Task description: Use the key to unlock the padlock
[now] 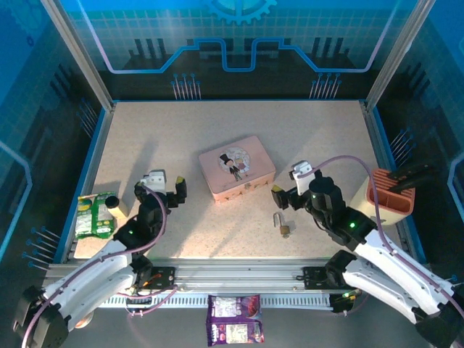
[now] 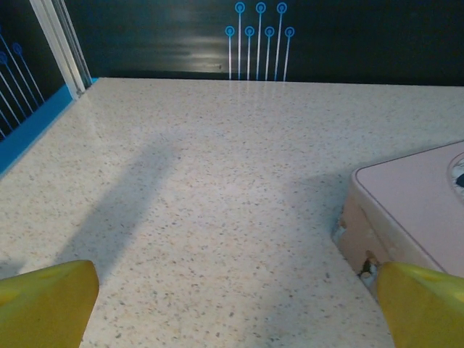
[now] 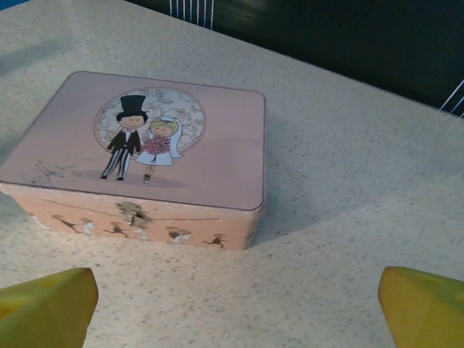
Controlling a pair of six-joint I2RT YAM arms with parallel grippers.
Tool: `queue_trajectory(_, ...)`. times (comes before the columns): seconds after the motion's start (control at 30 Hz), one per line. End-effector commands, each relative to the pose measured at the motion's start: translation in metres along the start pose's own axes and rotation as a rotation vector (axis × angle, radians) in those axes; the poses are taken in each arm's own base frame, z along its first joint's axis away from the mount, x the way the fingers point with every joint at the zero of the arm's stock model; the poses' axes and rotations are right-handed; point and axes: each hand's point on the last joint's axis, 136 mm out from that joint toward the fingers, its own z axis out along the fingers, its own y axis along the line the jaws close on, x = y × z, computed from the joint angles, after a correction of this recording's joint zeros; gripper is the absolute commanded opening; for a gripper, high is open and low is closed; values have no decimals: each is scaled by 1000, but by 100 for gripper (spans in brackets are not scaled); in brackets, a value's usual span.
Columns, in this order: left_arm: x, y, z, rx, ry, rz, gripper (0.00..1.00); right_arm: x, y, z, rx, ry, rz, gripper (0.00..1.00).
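Two sets of jaws are recorded over the speckled table (image 1: pixel 145 130), both wide open and holding nothing. The left gripper (image 1: pixel 161 190) is seen left of centre in the top view. In the left wrist view its yellow pads (image 2: pixel 43 304) sit in the bottom corners with bare table between them, and a corner of the pink tin (image 2: pixel 413 203) is noted just beside the right-hand pad.

The right gripper (image 1: pixel 290 185) is seen right of centre in the top view, beside the lower right corner of the pink tin (image 1: pixel 237 168). In the right wrist view its yellow pads (image 3: pixel 424 304) are likewise spread to the bottom corners. The tin (image 3: pixel 181 145) lies beyond them with its lid down and its small clasp (image 3: pixel 130 212) facing the camera.

The padlock (image 1: pixel 283 228) is found on the table, lower centre-right of the top view, below the right gripper and apart from it. Whether its shackle is locked cannot be told.

A green packet (image 1: pixel 94 216) lies at the table's left edge and a salmon basket (image 1: pixel 391 197) at its right.
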Motion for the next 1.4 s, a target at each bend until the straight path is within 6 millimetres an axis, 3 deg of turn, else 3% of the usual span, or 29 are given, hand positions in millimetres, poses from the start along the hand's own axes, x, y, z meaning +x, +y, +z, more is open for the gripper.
queue_trajectory(0.0,-25,10,2,-66,-105,28,99,-17,-16,-4,84,-113,-107,100)
queue_trajectory(0.17,-19,14,10,-82,-124,48,99,-7,-26,0,152,-131,-181,100)
queue_trajectory(0.73,20,24,59,-54,-21,62,99,43,-71,48,249,-122,-62,100)
queue_trajectory(0.93,16,22,80,-27,-31,64,99,59,-95,59,287,-119,7,100)
queue_trajectory(1.17,16,11,104,59,-81,79,99,64,-116,74,319,-155,37,100)
queue_trajectory(1.3,32,25,116,46,-73,13,99,62,-118,84,285,-203,46,100)
queue_trajectory(1.37,31,25,120,52,-84,16,99,60,-115,88,257,-228,38,100)
